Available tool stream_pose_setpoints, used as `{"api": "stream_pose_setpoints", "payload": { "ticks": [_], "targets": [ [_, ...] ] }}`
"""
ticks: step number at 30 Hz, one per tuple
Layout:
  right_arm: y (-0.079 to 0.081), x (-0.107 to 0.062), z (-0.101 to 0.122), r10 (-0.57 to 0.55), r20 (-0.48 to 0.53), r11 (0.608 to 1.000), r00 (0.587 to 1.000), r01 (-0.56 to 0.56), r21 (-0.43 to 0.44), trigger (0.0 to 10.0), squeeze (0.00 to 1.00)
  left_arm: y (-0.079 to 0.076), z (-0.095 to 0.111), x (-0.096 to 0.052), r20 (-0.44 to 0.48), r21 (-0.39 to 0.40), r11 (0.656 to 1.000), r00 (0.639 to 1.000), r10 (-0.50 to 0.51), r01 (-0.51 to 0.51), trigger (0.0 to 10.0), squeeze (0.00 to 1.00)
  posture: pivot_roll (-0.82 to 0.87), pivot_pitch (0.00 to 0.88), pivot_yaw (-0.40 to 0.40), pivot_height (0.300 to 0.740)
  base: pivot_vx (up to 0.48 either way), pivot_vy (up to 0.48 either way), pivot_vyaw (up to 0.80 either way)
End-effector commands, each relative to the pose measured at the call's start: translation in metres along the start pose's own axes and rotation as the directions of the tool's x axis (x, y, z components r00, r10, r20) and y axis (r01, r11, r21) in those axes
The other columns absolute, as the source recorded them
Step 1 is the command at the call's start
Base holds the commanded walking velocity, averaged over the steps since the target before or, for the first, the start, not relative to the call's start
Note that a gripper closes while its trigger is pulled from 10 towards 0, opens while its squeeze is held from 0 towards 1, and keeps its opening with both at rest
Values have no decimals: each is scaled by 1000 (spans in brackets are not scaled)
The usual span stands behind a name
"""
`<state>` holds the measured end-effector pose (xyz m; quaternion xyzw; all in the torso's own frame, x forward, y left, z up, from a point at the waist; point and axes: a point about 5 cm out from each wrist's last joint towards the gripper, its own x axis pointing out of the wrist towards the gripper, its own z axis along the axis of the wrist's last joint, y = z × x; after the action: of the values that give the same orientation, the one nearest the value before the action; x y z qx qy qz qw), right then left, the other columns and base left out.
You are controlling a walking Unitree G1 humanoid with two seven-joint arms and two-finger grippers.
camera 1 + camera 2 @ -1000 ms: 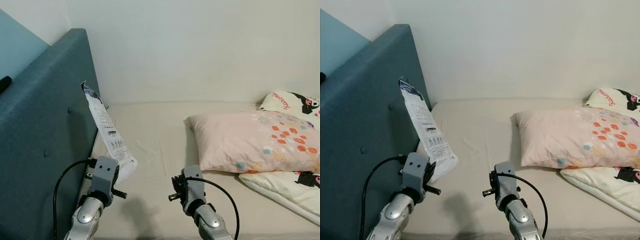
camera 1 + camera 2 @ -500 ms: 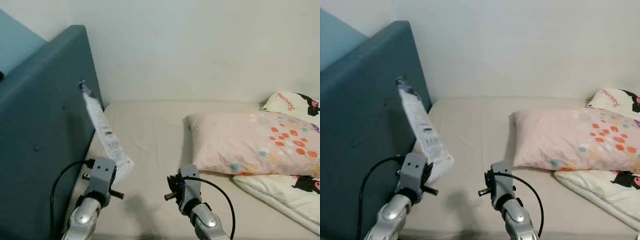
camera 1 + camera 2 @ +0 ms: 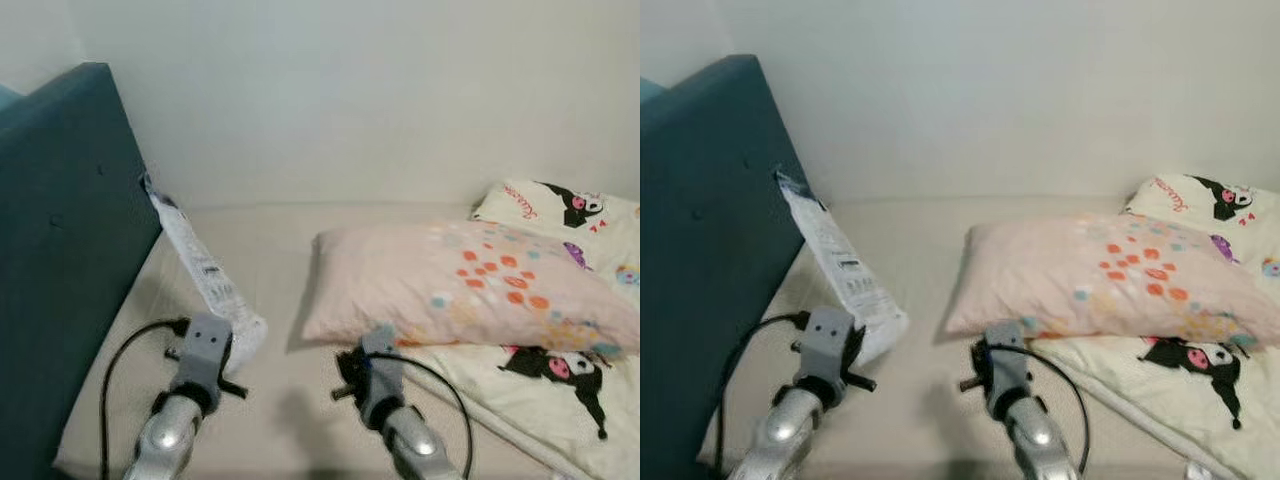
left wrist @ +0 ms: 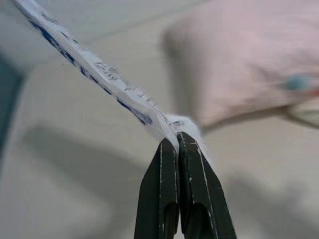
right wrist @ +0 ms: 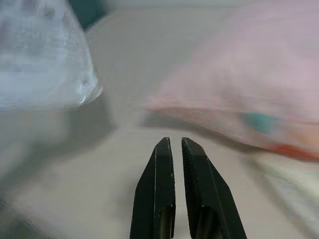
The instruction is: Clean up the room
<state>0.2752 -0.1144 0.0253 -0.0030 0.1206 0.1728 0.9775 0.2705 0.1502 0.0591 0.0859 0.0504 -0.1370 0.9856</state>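
Above bed, left fingers pinching wrapper

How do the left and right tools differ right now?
The left tool is shut on the white printed wrapper, held up off the bed; the right tool holds nothing. The left sits nearer the teal headboard, the right nearer the pink pillow. Both hover low over the bed with fingers close together.

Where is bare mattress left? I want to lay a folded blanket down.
Free: the mattress between the headboard and pink pillow, back to the wall. The left gripper holds a white packet there. Crowded: right side, under the pillow and printed quilt.
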Motion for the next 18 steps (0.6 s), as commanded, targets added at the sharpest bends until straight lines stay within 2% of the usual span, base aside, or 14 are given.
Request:
{"api": "stream_pose_setpoints", "payload": {
  "ticks": [1, 6, 9, 18],
  "targets": [
    [8, 0, -3, 20, -7, 1000, 1000, -20, 15, 10000, 0, 2, -5, -2, -45, 1, 1000, 999, -21, 22, 9765, 0, -30, 71, -4, 740, 281, 390, 0],
    [9, 0, -3, 21, -7, 1000, 1000, -21, 16, 10000, 0, 4, -7, -2, -63, 2, 1000, 998, -18, 18, 10000, 0, -30, 66, -1, 740, 261, 404, 0],
    [10, 0, -4, 23, -8, 1000, 1000, -23, 17, 10000, 0, 4, -6, -2, -58, 1, 1000, 998, -5, 5, 10000, 0, -30, 66, 0, 740, 0, 431, 0],
    [11, -1, -5, 31, -11, 999, 999, -31, 15, 10000, 0, 8, -9, -3, -73, -12, 1000, 997, 28, -29, 10000, 0, -31, 49, -1, 740, 0, 0, 0]
  ]
}}
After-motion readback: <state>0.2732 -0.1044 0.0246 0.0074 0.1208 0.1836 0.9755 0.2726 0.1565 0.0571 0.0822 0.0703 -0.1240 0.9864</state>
